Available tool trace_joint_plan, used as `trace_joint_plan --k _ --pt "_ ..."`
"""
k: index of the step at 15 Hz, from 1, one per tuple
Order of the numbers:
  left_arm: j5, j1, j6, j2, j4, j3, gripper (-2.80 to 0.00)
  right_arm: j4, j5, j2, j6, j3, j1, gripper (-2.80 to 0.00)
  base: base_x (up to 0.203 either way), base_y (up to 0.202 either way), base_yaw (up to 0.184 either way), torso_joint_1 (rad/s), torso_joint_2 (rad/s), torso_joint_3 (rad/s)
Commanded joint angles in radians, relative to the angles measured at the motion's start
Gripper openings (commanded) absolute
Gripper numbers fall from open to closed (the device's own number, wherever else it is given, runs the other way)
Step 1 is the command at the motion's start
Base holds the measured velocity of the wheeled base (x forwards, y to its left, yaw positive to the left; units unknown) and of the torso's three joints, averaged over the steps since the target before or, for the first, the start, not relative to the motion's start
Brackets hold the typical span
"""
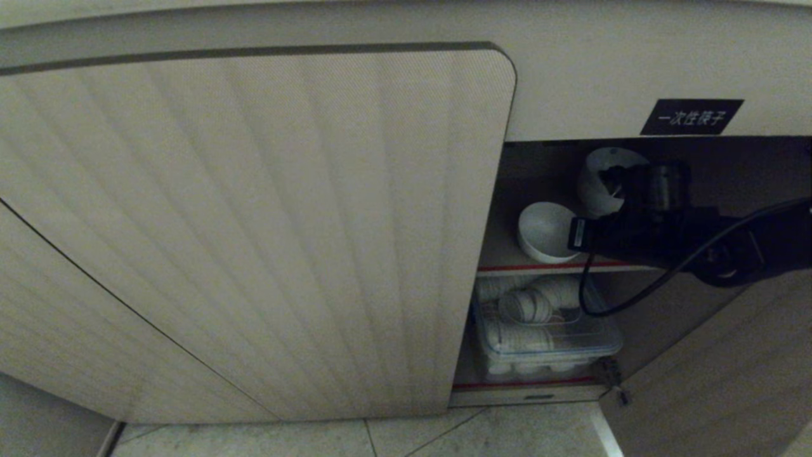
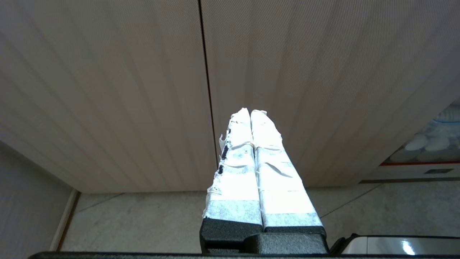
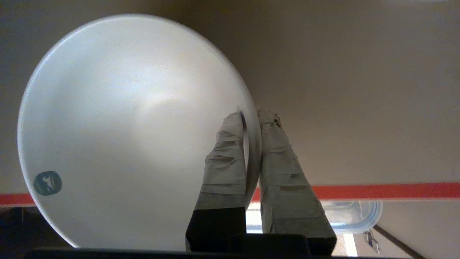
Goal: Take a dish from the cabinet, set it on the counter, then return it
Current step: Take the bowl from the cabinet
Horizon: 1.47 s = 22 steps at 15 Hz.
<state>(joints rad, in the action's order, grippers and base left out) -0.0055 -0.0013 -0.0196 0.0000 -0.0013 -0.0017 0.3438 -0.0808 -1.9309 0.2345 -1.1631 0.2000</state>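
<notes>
The right gripper (image 3: pixel 251 118) is reaching into the cabinet (image 1: pixel 571 82), up on the red-edged shelf (image 1: pixel 545 267), and it is pinched onto the rim of the dish (image 3: pixel 118 126), one finger inside the bowl and one outside. The dish hangs tipped on its side in that grip, its hollow turned toward the wrist, near the back of the upper compartment. A second bowl (image 1: pixel 544 231) sits by the shelf's front edge, beside the arm and not held. Below the shelf a clear tub (image 1: pixel 545 343) is packed with stacked bowls.

The left gripper (image 2: pixel 250 115) is out of the work, its taped fingers pressed together on nothing, pointed at the ribbed door (image 2: pixel 107 90) low over the floor (image 2: pixel 143 219).

How far along is hard to call: with the dish clamped inside the cabinet, this looks either like the very start, just grasped and about to come out, or like the return. No counter is in sight. The grip is firm but only on the rim, so the tipped bowl could swing.
</notes>
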Motion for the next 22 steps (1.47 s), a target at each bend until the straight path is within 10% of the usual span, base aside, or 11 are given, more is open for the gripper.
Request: trace_joint_plan --k 1,22 --pt "-0.001 0.001 0.0 0.0 0.0 0.0 -2.8 0.006 -0.001 0.019 0.002 0.032 0.005 -2.8 0.0 0.0 0.0 0.0 0.0 0.0" --pt "-0.001 0.0 0.0 0.0 0.0 0.0 -2.8 0.037 0.003 0.123 0.003 0.151 0.015 -2.8 0.0 0.0 0.0 0.0 0.0 0.0"
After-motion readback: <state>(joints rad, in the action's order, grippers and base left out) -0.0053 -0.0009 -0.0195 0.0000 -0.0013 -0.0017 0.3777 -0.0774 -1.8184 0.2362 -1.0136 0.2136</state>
